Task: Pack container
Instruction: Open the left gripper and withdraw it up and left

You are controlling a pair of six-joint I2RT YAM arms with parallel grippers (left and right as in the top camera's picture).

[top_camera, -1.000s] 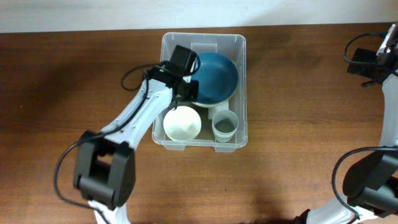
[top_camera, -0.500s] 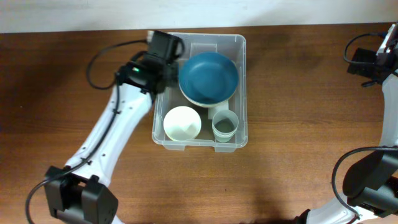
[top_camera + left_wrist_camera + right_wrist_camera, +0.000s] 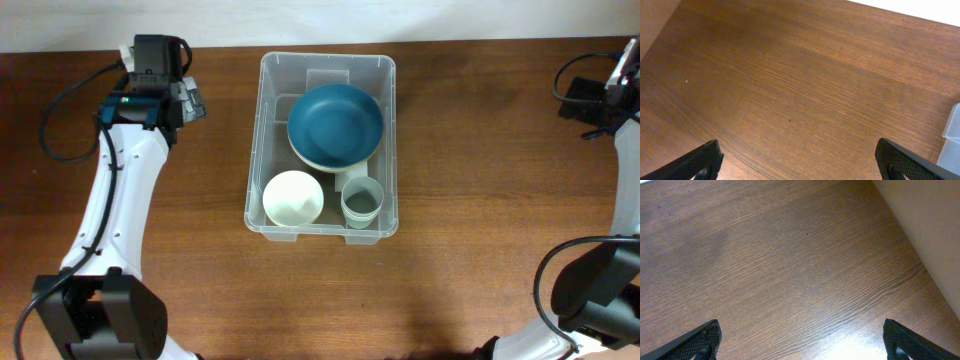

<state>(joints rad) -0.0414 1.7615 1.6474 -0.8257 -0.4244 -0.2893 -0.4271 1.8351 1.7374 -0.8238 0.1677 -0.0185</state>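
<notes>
The clear container (image 3: 392,150) stands mid-table in the overhead view. Inside it lie a blue bowl (image 3: 335,125) at the back, a white bowl (image 3: 293,197) front left and a clear cup (image 3: 361,202) front right. My left gripper (image 3: 192,101) hovers over bare table to the left of the container, open and empty. In the left wrist view the left gripper (image 3: 802,165) spans bare wood, with a corner of the container (image 3: 952,140) at the right edge. My right gripper (image 3: 805,345) is open over bare wood, far right of the table (image 3: 592,105).
The brown wooden table (image 3: 480,250) stretches on all sides of the container. A pale wall or floor strip (image 3: 930,220) runs past the table edge in the right wrist view. Black cables (image 3: 60,140) loop beside the left arm.
My left arm has drawn out of the container and swung left to the table's back left, and its jaws have opened. The blue bowl stays in the container. The right arm has not moved.
</notes>
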